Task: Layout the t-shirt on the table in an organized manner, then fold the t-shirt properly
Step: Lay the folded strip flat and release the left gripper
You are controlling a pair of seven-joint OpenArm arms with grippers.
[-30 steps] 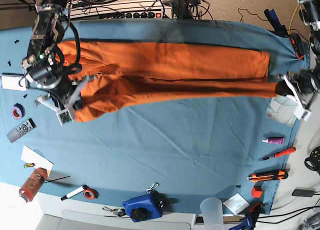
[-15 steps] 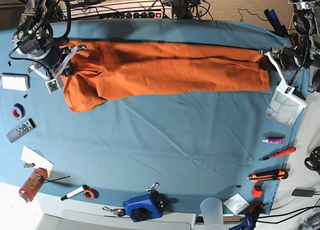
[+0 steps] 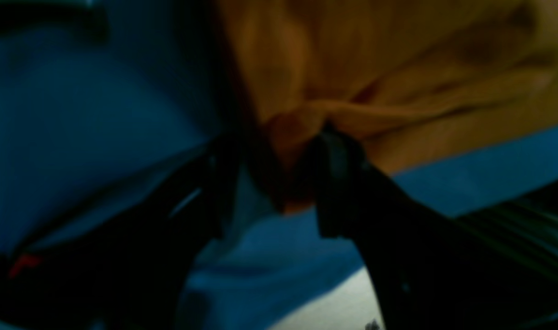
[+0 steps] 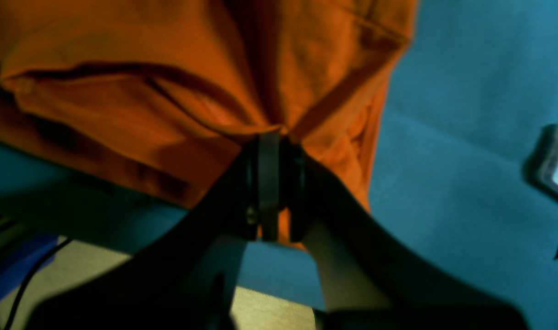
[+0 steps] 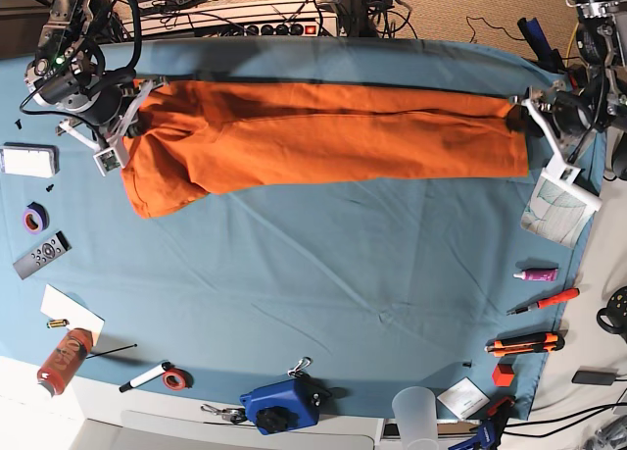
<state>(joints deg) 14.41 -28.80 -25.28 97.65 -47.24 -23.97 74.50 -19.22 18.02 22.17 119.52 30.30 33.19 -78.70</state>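
The orange t-shirt [image 5: 323,136] lies as a long folded band across the far half of the teal table [image 5: 343,293]. My right gripper [image 5: 129,117] is at the band's left end. In the right wrist view this gripper [image 4: 276,142] is shut, pinching a bunch of the t-shirt [image 4: 123,68]. My left gripper [image 5: 519,112] is at the band's right end. The blurred left wrist view shows that gripper [image 3: 279,183] with its fingers apart and a corner of the t-shirt [image 3: 398,68] still lying between them.
Along the left edge lie a white device [image 5: 27,161], a purple tape roll [image 5: 35,217], a remote [image 5: 41,255] and a red can [image 5: 64,360]. A blue device [image 5: 282,404] and a clear cup [image 5: 416,411] stand at the front. Paper [image 5: 558,207] and hand tools [image 5: 524,345] lie at the right.
Both grippers carried the near edge of the t-shirt toward the far side, laying it over into a band. The left gripper's fingers have spread apart.
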